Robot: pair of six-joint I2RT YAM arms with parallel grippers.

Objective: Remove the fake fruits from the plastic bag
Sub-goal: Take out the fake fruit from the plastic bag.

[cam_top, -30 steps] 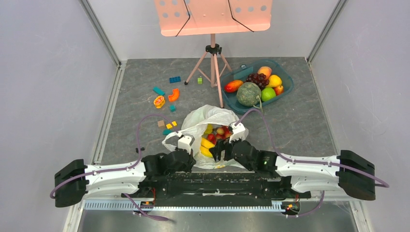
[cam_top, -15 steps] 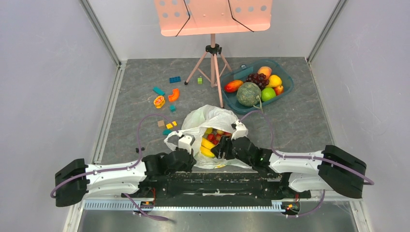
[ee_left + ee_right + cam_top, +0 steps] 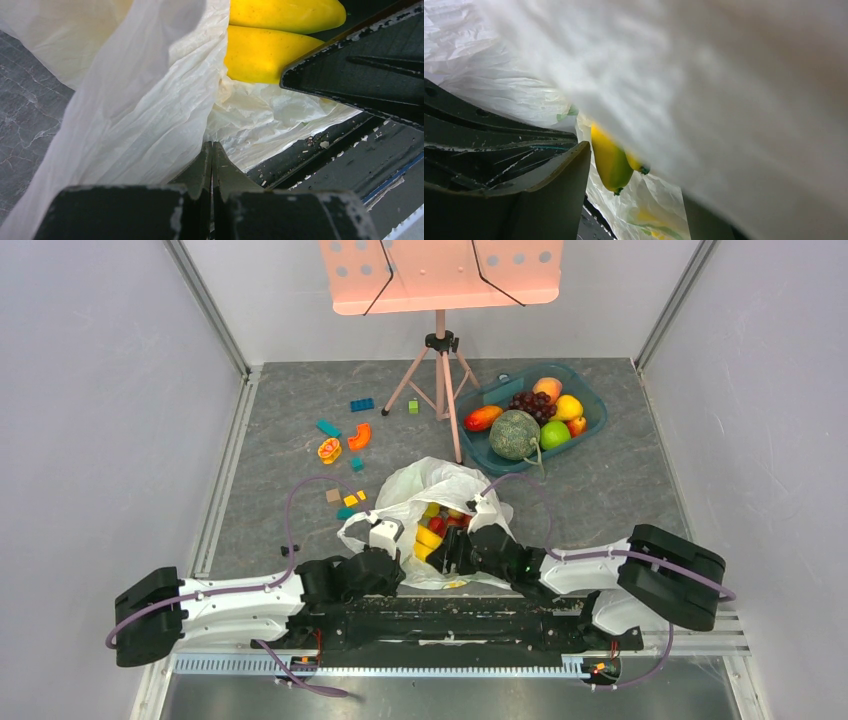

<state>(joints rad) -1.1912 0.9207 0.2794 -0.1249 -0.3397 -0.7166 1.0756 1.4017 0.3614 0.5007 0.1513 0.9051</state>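
The plastic bag (image 3: 432, 485) lies crumpled at the near middle of the table, its mouth facing the arms. Inside it show the yellow banana bunch (image 3: 428, 538) and the red-pink balls (image 3: 447, 523). My left gripper (image 3: 404, 553) is shut, pinching the bag's near-left edge (image 3: 150, 100); its fingertips (image 3: 212, 150) meet at the film. The bananas (image 3: 270, 50) lie just beyond. My right gripper (image 3: 450, 554) is open at the bag's mouth, its jaws on either side of the banana tips (image 3: 611, 160). Bag film (image 3: 724, 100) drapes over its right finger.
A teal tray (image 3: 592, 408) at the back right holds the netted melon (image 3: 514, 434), dark grapes (image 3: 530, 402) and other fruit. A tripod stand (image 3: 441, 380) stands behind the bag. Toy blocks and an orange slice (image 3: 329, 450) lie to the left.
My right arm has folded in and its gripper has moved left, deeper into the bag's mouth by the bananas. My left arm has held still.
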